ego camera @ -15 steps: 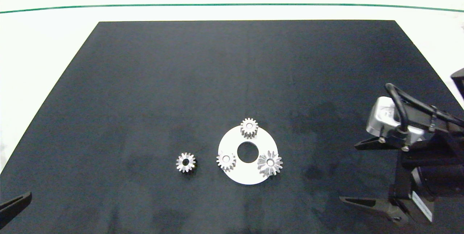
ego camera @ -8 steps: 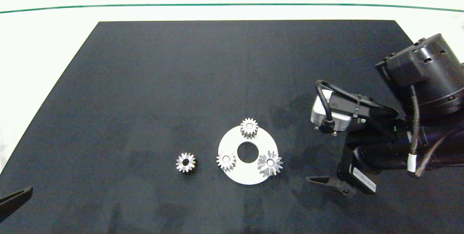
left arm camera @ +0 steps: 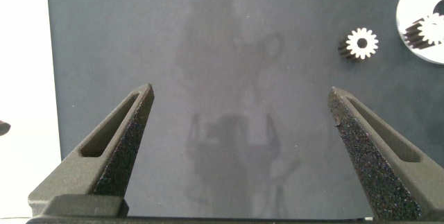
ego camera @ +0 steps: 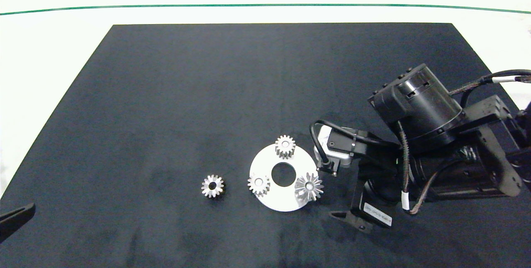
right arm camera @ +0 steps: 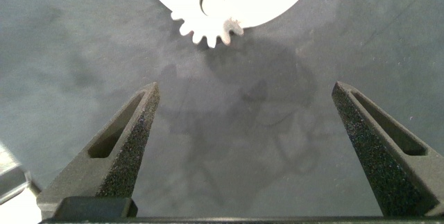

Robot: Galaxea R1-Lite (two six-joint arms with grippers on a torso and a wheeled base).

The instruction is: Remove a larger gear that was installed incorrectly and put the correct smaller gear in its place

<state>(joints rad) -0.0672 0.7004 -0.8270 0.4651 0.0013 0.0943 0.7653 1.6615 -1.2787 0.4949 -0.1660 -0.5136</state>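
Four silver metal gears in view. Wide star-toothed larger gear sits at about 4 o'clock on the flat white ring-shaped plate, its teeth overhanging the plate rim; judged still wrongly installed, not yet touched. Two small blunt-toothed gears occupy the plate's other stations, one at 12 o'clock, one at 8 o'clock. Third small gear, the smaller gear, lies loose on the black mat of the bench, just beyond the plate toward 9 o'clock; presumably staged there as the replacement.

Right claw comes in from 3 o'clock, close beside the larger gear but apart from it. Fingers spread wide, nothing between them; the right wrist view shows the plate edge and the gear's teeth ahead of the gap. Judged an approach to lift the gear off.

Left claw parked at the bench's 8 o'clock corner, fingers also spread wide, empty, well apart from all gears.
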